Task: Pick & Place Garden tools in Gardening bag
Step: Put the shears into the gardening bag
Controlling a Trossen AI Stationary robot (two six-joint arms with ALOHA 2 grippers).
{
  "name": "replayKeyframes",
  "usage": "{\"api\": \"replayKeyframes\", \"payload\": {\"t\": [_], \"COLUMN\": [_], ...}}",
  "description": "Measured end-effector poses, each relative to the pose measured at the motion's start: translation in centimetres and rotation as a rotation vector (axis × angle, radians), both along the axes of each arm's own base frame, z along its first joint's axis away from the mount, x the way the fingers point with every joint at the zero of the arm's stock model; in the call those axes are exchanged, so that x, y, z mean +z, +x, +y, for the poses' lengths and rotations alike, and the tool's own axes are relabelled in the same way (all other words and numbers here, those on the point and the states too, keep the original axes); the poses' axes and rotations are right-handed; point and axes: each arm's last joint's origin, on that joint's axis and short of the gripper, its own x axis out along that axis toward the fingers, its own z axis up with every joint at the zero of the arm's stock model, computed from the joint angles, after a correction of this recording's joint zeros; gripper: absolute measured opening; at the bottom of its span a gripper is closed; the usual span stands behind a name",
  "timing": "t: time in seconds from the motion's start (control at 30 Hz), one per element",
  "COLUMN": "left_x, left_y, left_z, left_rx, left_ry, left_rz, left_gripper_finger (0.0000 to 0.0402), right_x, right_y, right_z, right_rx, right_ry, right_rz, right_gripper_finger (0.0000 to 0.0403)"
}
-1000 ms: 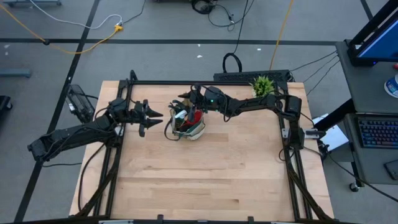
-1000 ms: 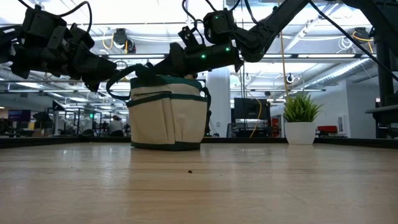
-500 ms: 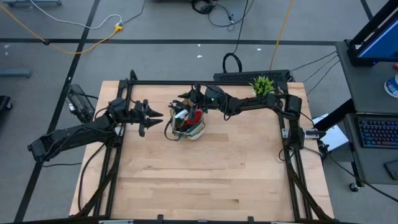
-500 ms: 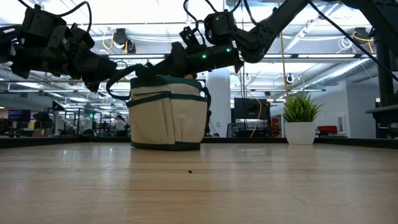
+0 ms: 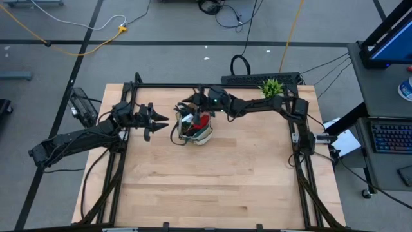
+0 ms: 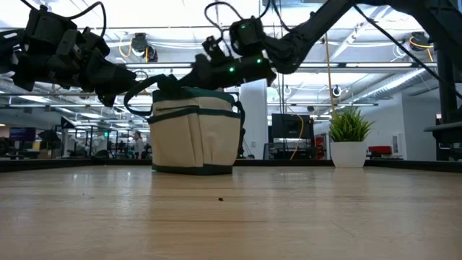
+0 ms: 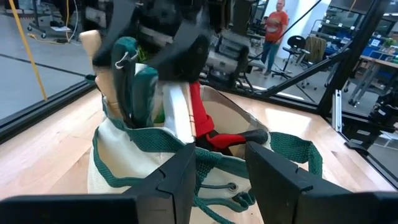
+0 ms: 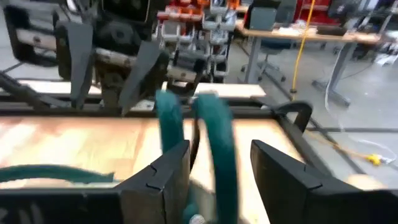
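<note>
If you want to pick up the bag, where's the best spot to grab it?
Probably by a green loop handle. The loops stand up above the bag's open top, so coming down from above lets fingers close around the strap. The canvas sides are wide and soft, and tools poke out the middle, so those look harder to pinch.

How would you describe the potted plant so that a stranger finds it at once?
Look at the wooden table, then its far right corner, behind the right arm. The potted plant stands there alone: spiky green leaves in a white pot, apart from the beige gardening bag.
</note>
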Motion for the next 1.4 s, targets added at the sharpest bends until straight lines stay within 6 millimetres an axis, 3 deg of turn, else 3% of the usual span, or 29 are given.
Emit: {"api": "replayKeyframes", "payload": {"t": [0.17,0.37,0.73,1.4], "left_x": [0.0,0.0,0.0,0.0], "left_y": [0.0,0.0,0.0,0.0], "left_z": [0.0,0.0,0.0,0.0], "left_rx": [0.002,0.001,0.001,0.006], "left_ry": [-0.014,-0.015,-0.009,0.005], "left_rz": [0.000,0.000,0.000,0.001], "left_gripper_finger": [0.0145,0.0145,0.0145,0.0145], "right_x": [-0.2,0.0,0.0,-0.8], "right_y": [1.8,2.1,2.1,1.8], "right_z": [-0.3,-0.2,-0.3,-0.1], "right_rx": [0.026,0.029,0.015,0.022], "right_ry": [0.014,0.015,0.060,0.068], "right_rz": [0.045,0.048,0.036,0.146], "right_gripper_finger": [0.0164,0.0149,0.0044,0.0068]}}
